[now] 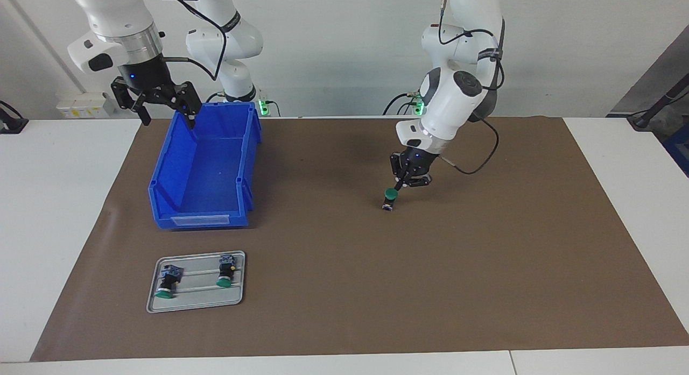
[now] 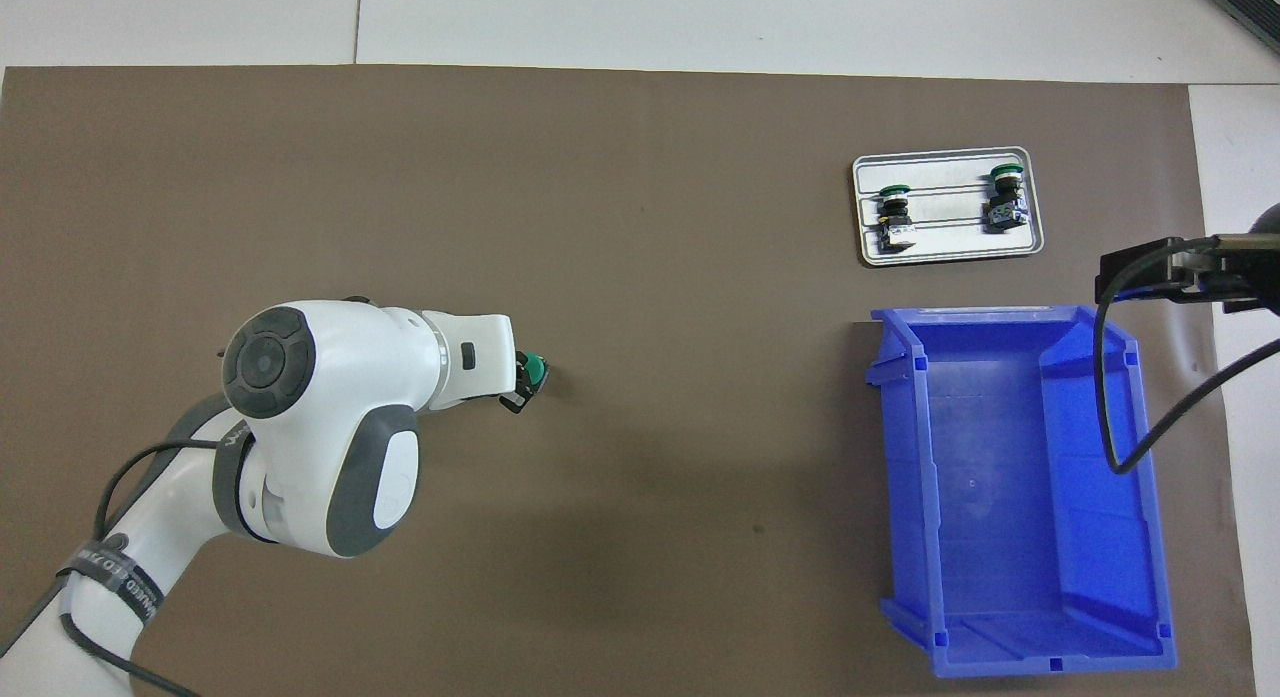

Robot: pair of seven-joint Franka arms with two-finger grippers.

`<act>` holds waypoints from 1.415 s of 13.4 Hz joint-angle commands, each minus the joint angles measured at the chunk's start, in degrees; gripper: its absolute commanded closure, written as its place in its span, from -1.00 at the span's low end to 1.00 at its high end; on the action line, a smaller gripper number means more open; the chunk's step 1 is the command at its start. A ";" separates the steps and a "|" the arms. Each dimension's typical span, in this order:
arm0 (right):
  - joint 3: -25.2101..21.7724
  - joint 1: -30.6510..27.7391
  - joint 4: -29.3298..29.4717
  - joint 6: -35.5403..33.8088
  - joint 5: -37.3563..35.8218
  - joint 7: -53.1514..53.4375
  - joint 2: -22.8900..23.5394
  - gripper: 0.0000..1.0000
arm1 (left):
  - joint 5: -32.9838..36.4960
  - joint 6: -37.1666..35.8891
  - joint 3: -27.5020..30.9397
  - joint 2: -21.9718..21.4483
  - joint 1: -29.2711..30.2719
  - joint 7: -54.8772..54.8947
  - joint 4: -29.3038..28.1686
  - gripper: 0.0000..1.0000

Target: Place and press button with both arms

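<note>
Two arms: we saw both over the brown mat surface (image 1: 344,289).
Left gripper (image 1: 401,188): jaws shut near the green-capped black push-button (image 1: 389,197), standing upright mid-mat.
Right gripper (image 1: 161,108): jaws wide, over the blue plastic bin (image 1: 202,203).
Grey metal tray (image 1: 196,305): two like buttons.

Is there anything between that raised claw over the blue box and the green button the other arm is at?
Nothing visible. The right gripper hangs open over the blue bin. The button stands on the brown mat under the left gripper, toward the left arm's end. Only bare mat lies between bin and button; the tray sits farther from the robots.
</note>
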 commanded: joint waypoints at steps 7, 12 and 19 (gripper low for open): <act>0.08 -0.55 -0.91 -0.54 1.31 -1.65 -1.14 -1.00 | 7.42 2.22 0.78 3.56 -2.84 -3.66 -0.12 1.00; 0.08 -0.55 -0.91 -0.45 1.31 -1.65 -1.14 -1.00 | 9.18 -0.31 0.87 3.74 -3.19 -3.75 0.92 1.00; 0.08 -0.55 -0.91 -0.54 1.31 -1.65 -1.14 -1.00 | 9.62 -18.07 3.24 0.14 2.59 -14.20 9.01 -0.36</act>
